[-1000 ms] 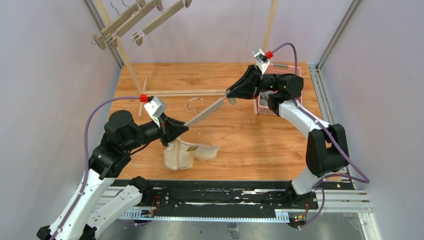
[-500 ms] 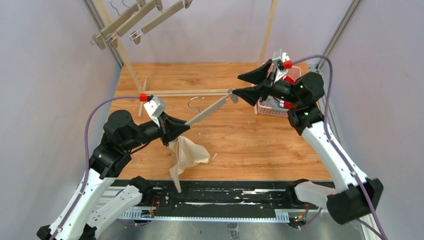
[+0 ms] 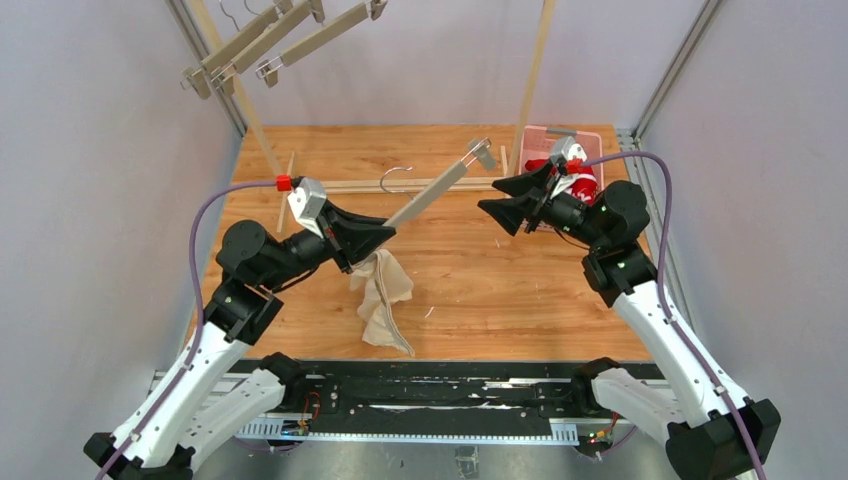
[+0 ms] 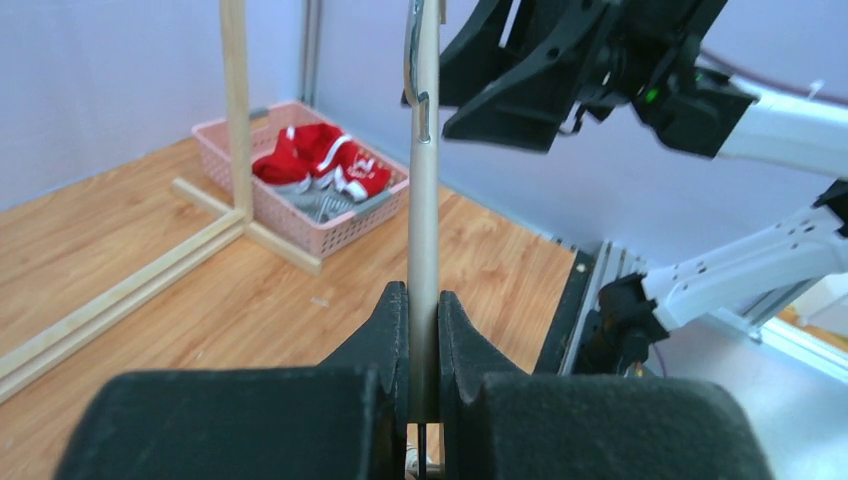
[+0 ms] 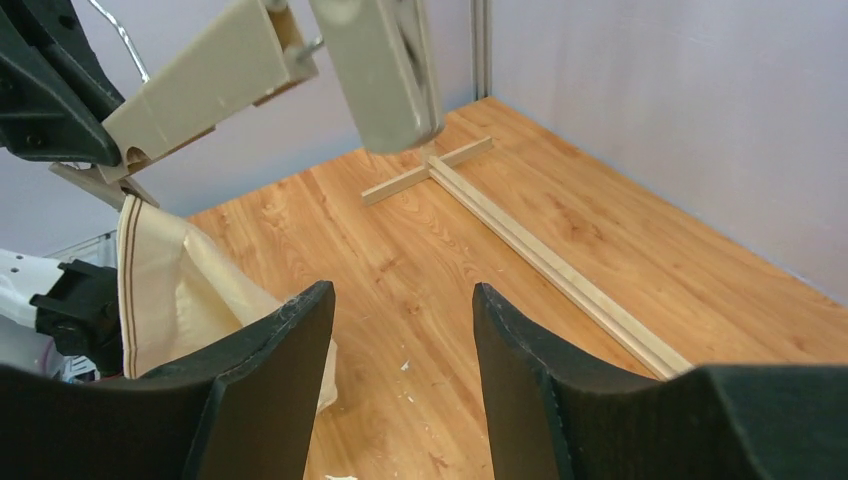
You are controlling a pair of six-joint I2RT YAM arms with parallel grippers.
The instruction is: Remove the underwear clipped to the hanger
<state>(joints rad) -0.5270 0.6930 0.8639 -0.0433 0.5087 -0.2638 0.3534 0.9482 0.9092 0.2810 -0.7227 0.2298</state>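
My left gripper [image 3: 388, 232] is shut on the near end of a beige clip hanger [image 3: 440, 185], which slants up and away; the bar runs between my fingers in the left wrist view [image 4: 423, 330]. The cream underwear [image 3: 383, 290] hangs from the clip next to that gripper, above the table. It also shows in the right wrist view [image 5: 170, 290]. My right gripper [image 3: 490, 195] is open and empty; its jaws stand half open. The red underwear [image 4: 320, 160] and the grey underwear [image 4: 320, 205] lie in a pink basket [image 4: 300, 215].
The pink basket [image 3: 590, 135] stands at the back right behind my right gripper. A wooden rack has a base rail [image 3: 340, 186] across the table and an upright post [image 3: 535, 70]. Spare hangers [image 3: 270, 40] hang at the top left.
My right gripper has opened, let go of the hanger's far end and drawn back to the right. The hanger has swung up in my left gripper, and the cream underwear now dangles from one clip.
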